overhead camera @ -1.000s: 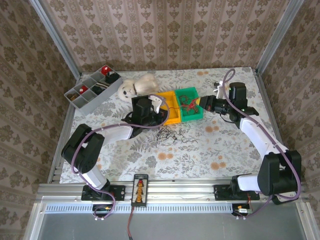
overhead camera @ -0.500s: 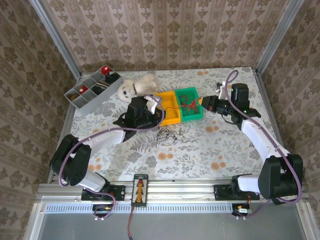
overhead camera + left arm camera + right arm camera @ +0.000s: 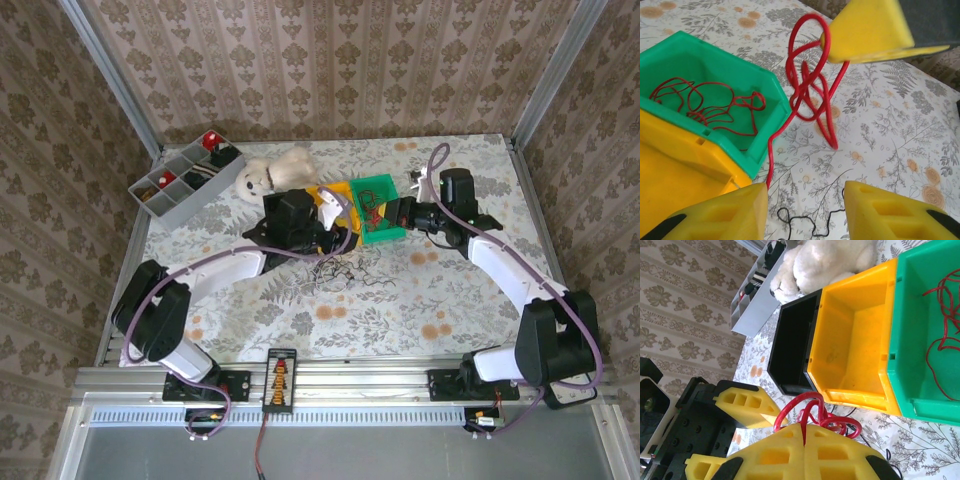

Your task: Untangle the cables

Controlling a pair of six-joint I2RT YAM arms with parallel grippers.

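A looped red cable (image 3: 810,85) hangs above the table, and my right gripper (image 3: 805,432) is shut on its upper end (image 3: 812,407). The right gripper's fingers (image 3: 867,30) appear at the top of the left wrist view. My left gripper (image 3: 805,210) is open just below the loop; one strand runs down past its left finger (image 3: 715,215). More red cables (image 3: 705,105) lie in the green bin (image 3: 377,232). A tangle of black cables (image 3: 335,270) lies on the table just in front of the bins. The two grippers (image 3: 335,240) (image 3: 395,214) are close together beside the bins.
A yellow bin (image 3: 855,340) and a black bin (image 3: 795,345) stand left of the green bin (image 3: 925,340). A white plush toy (image 3: 272,172) lies behind them, with a grey divided tray (image 3: 185,178) at the back left. The flowered tabletop (image 3: 450,290) is bare at the front.
My left gripper has opened and let go of the red cable. The right gripper has moved left, towards the left one, still shut on the cable.
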